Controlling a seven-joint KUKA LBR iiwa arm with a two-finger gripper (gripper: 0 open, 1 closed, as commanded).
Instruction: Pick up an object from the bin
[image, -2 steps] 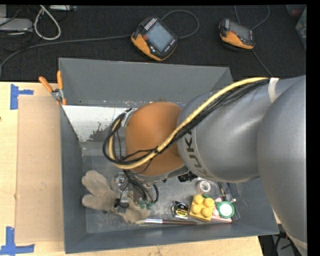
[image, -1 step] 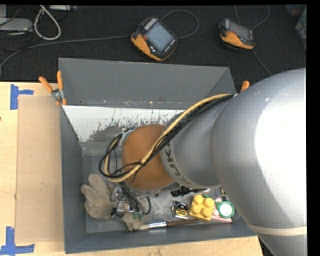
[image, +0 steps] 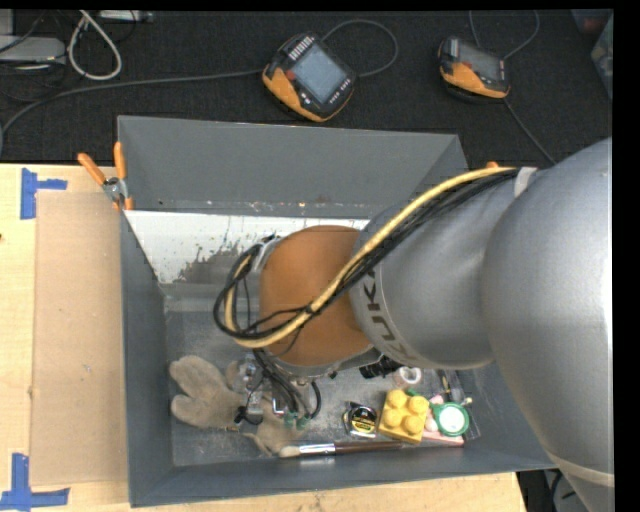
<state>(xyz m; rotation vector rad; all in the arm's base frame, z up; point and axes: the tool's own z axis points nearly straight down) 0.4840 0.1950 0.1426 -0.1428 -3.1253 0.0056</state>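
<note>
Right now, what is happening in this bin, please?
A robot arm reaches into the grey metal bin from the right. Its gripper is low over the floor, beside a beige glove at the front left. A tape measure, a yellow toy brick and a thin brush lie to its right. Whether it holds anything, I cannot tell.

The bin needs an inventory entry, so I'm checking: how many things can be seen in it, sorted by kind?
Beige glove: 1
Yellow toy brick: 1
Tape measure: 1
Green round disc: 1
Long thin brush: 1
White ring: 1
Total: 6 clearly seen; the small bits beside them are too unclear to count.
</note>
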